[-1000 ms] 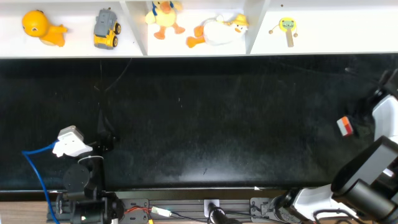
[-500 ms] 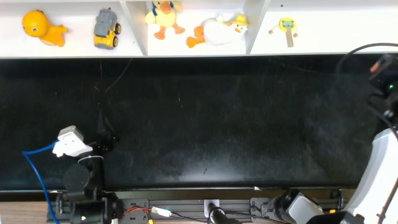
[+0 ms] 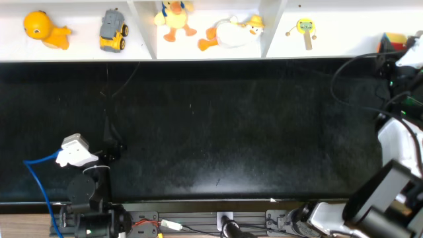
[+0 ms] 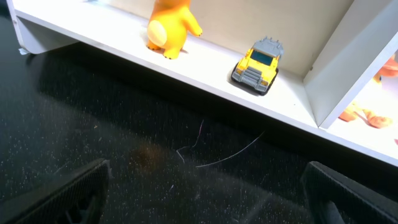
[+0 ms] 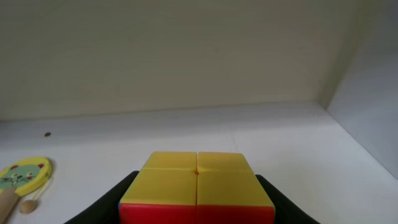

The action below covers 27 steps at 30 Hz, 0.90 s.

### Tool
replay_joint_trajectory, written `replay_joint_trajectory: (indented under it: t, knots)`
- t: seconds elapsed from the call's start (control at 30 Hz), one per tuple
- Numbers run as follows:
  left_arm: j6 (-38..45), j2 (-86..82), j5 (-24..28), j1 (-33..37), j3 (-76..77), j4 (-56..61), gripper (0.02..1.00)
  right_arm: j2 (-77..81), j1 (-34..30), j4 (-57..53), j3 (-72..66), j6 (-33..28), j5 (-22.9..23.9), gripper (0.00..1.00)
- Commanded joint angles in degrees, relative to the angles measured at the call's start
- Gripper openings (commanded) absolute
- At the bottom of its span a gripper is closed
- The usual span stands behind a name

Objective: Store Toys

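Observation:
A cube with yellow and red faces [image 5: 196,190] sits between the dark fingers of my right gripper [image 5: 196,208], which is shut on it. The cube [image 3: 388,42] is held just above the floor of the white shelf's [image 3: 344,47] rightmost compartment, at the far right of the top view, with my right gripper [image 3: 398,54] on the table side of it. A small rattle drum [image 5: 22,180] lies in the same compartment [image 3: 304,29]. My left gripper [image 4: 205,202] is open and holds nothing, low over the black mat near the left arm's base [image 3: 111,152].
The shelf also holds an orange toy [image 3: 43,28] [image 4: 169,25], a yellow truck [image 3: 113,31] [image 4: 259,61], a yellow duck plush [image 3: 175,18] and a white duck plush [image 3: 231,32]. White dividers [image 4: 339,59] separate compartments. The black mat [image 3: 231,125] covers the table.
The right arm has swung from the table's right edge up to the shelf's right compartment, carrying the cube. The left arm has not moved.

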Motion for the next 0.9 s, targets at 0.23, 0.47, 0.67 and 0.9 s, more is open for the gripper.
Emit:
replay_joint_trajectory:
  t: [0.23, 0.47, 0.67, 0.9]
  knots:
    - [1.27, -0.59, 0.76, 0.26, -0.35, 0.15, 0.996, 12.9, 3.41, 23.89, 0.48, 3.15, -4.57, 0.049]
    - [1.27, -0.59, 0.76, 0.26, -0.35, 0.17, 0.998, 19.06, 3.63, 32.24, 3.04, 6.88, -1.99, 0.047]
    - [1.27, -0.59, 0.76, 0.26, -0.35, 0.15, 0.998, 23.56, 3.69, 32.13, 7.21, 8.0, -1.97, 0.049]
    - [1.27, -0.59, 0.76, 0.26, -0.35, 0.15, 0.998, 27.15, 5.03, 31.65, 11.91, 8.0, -2.16, 0.047]
